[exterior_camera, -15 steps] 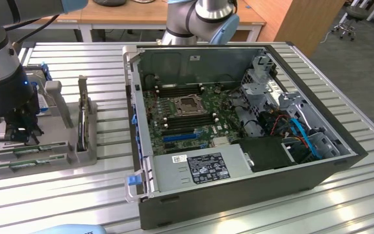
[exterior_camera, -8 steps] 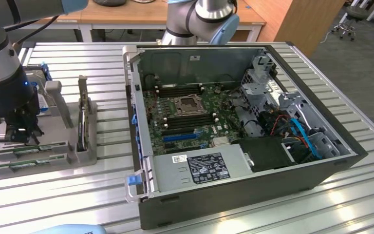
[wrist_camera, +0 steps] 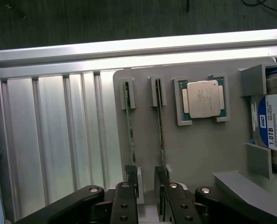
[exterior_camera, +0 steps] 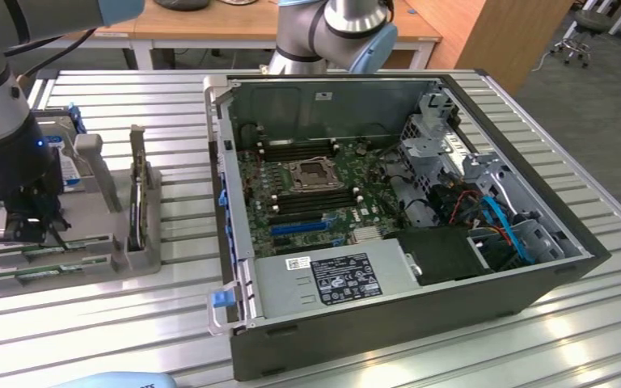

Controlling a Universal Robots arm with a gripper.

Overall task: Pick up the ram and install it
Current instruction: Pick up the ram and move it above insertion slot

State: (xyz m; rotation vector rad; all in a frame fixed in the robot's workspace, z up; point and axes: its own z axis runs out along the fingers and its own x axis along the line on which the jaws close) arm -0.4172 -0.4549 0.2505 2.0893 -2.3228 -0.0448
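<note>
Filling the exterior view's middle and right, an open computer case (exterior_camera: pixel 504 303) lies on the slatted metal worktop (exterior_camera: pixel 569 347) with its motherboard (exterior_camera: pixel 310 190) exposed. A second arm's base (exterior_camera: pixel 327 32) stands behind it. At the exterior view's left, well apart from the case's inside, a grey holder tray (exterior_camera: pixel 138 260) carries the loose parts, and the dark arm reaches down over it.

In the wrist view the tray holds a square silver CPU (wrist_camera: pixel 203 99) in its own pocket and, beyond it, a blue-labelled hard drive (wrist_camera: pixel 274 123) between grey blocks. Two green sticks stand on edge side by side in slotted grey clips: the first ram stick (wrist_camera: pixel 128 130), further from the CPU, and the second ram stick (wrist_camera: pixel 161 130), just beside the CPU pocket.

The claw (wrist_camera: pixel 147 181) hovers at the near ends of both sticks, where the grey end clips crowd its tips. Its fingers (wrist_camera: pixel 131 191) stand apart, one in line with each stick, with the open gap over the strip of tray between them. It holds nothing; I cannot tell whether the tips touch the sticks or clips.
</note>
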